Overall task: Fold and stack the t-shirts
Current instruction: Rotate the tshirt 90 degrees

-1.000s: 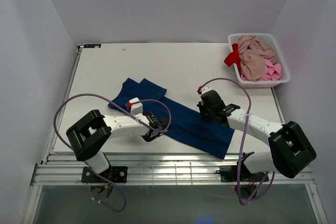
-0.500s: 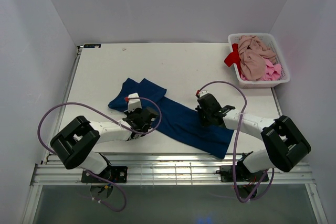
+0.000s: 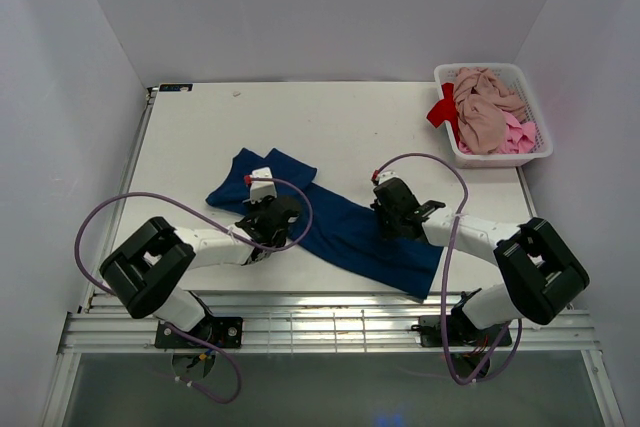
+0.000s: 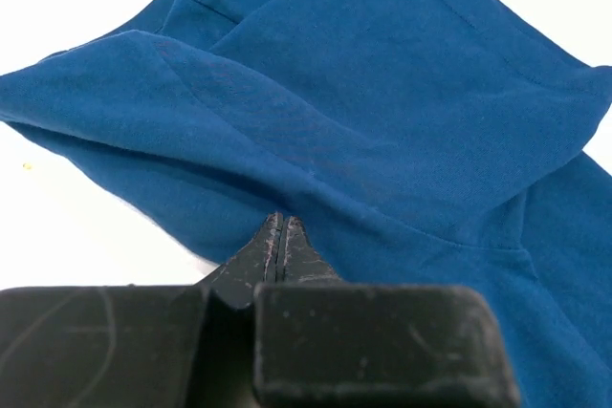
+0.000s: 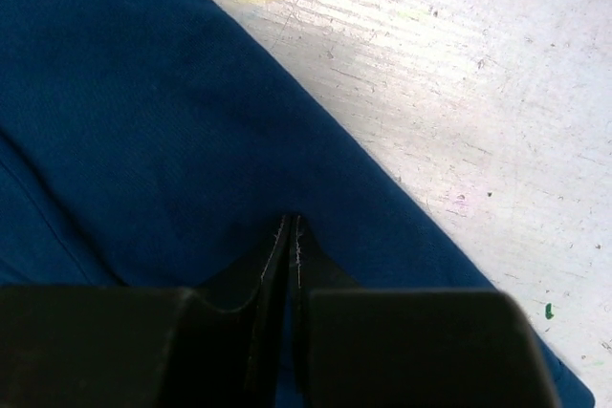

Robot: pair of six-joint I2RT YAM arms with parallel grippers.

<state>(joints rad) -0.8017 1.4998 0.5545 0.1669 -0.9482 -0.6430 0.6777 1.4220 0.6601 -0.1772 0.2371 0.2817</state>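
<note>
A navy blue soft-cloth t-shirt [image 3: 345,234] lies rumpled in a diagonal band on the scuffed white bench [image 3: 330,127], toward 6 o'clock. The left gripper [image 3: 272,219] is closed and empty, just over its 9 o'clock side. The right gripper [image 3: 392,212] is clamped on its 3 o'clock edge. At 2 o'clock, a white slotted plastic basket [image 3: 505,159] holds a crumpled dusty pink-beige tee [image 3: 480,112], a bright pink tee [image 3: 518,135] and a red tee [image 3: 441,110].

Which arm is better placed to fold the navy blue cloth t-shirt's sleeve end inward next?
Left, probably. The left gripper is shut and empty over the navy blue cloth t-shirt beside its sleeve end; the right gripper pinches the far edge nearer the other end.
</note>
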